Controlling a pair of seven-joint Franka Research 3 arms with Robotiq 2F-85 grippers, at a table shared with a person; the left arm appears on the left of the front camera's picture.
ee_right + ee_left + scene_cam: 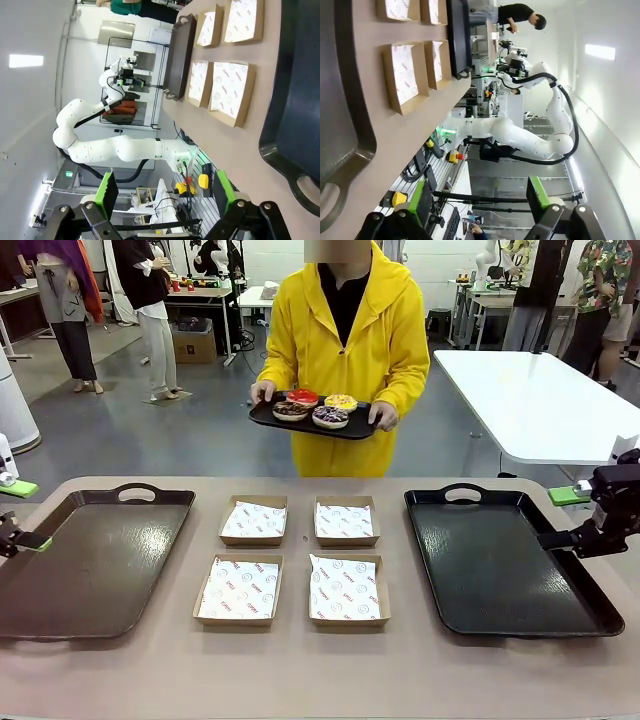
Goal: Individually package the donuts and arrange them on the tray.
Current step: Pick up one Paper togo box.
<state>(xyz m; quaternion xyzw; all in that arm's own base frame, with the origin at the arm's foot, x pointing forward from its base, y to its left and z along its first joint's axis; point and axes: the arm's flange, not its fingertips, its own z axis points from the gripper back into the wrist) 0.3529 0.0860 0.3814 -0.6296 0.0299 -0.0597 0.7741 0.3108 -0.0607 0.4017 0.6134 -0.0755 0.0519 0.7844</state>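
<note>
Several ring donuts lie on a small black tray (262, 416) that a person in a yellow coat holds beyond the table's far edge: a chocolate one (290, 410), a red one (302, 397), a yellow one (341, 402) and a dark sprinkled one (330, 417). My left gripper (30, 540) hovers open at the left edge of the table, over the brown tray (95, 560). Open and empty too, my right gripper (562, 538) hangs over the right side of the black tray (510, 565). The left wrist view shows my left gripper (480, 200) with its jaws wide apart, as does the right wrist view for my right gripper (165, 192).
Several shallow paper-lined cardboard boxes (253, 520) (347, 590) stand in a square between the two large trays; they also show as boxes (405, 75) and boxes (230, 92) in the wrist views. A white table (540, 400) stands behind at right. Other people are far off.
</note>
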